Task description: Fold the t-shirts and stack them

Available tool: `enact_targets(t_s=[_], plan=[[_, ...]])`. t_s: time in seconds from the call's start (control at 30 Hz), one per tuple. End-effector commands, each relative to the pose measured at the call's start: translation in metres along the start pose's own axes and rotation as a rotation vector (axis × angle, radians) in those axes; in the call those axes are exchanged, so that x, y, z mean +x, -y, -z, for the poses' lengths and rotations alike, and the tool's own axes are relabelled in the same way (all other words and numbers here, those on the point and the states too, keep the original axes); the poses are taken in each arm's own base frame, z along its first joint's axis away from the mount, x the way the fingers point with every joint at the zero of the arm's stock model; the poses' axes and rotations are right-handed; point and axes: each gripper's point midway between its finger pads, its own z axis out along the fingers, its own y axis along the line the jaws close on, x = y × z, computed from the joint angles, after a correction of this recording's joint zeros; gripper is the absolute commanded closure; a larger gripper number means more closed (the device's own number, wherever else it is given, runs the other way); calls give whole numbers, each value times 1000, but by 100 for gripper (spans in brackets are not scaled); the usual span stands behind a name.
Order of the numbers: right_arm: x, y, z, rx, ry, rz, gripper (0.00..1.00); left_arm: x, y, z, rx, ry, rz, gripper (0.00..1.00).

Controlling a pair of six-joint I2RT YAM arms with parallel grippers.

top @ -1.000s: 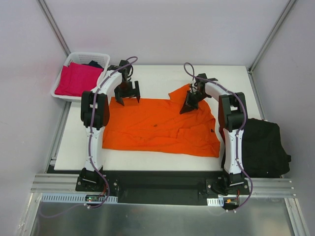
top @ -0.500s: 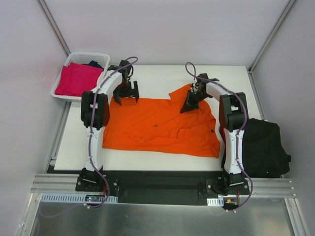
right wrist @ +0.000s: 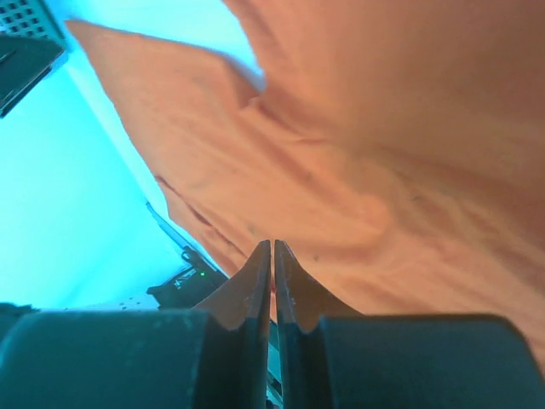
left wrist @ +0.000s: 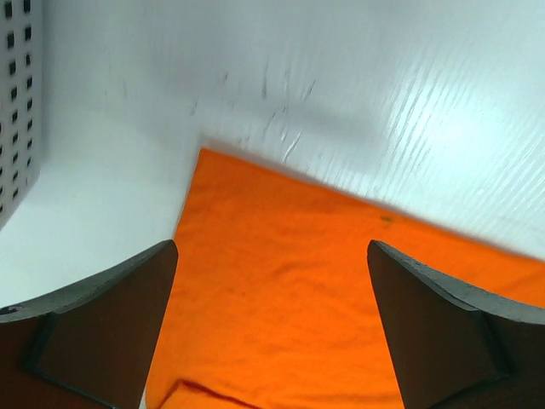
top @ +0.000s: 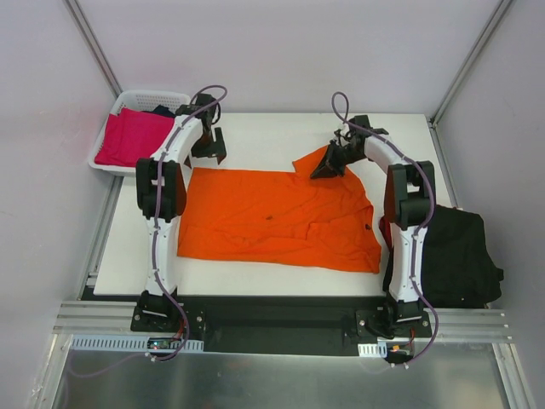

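Now the left gripper (left wrist: 272,247), released wide, and the right gripper (right wrist: 272,245), clenched empty, are backing off the spread orange shirt (top: 272,217).

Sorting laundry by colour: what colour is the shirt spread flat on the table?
The shirt is bright orange, shown best in the top external view.

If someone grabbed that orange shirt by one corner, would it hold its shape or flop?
Probably flop: the orange shirt lies flat with wrinkles, and its far right corner humps into a soft fold. It looks thin, so likely light. Pushed, it would probably bunch up rather than slide whole across the table.
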Motion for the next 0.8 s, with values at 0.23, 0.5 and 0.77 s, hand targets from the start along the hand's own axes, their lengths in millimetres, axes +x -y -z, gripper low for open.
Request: enact_targets(t_s=[0.23, 0.5, 0.77], plan=[[19, -26, 38, -62, 19, 29, 93, -18, -17, -34, -59, 9, -66, 6], [27, -16, 42, -47, 3, 24, 94, -17, -48, -51, -117, -20, -28, 5], [23, -11, 50, -29, -17, 28, 95, -22, -48, -51, -118, -5, 4, 15]])
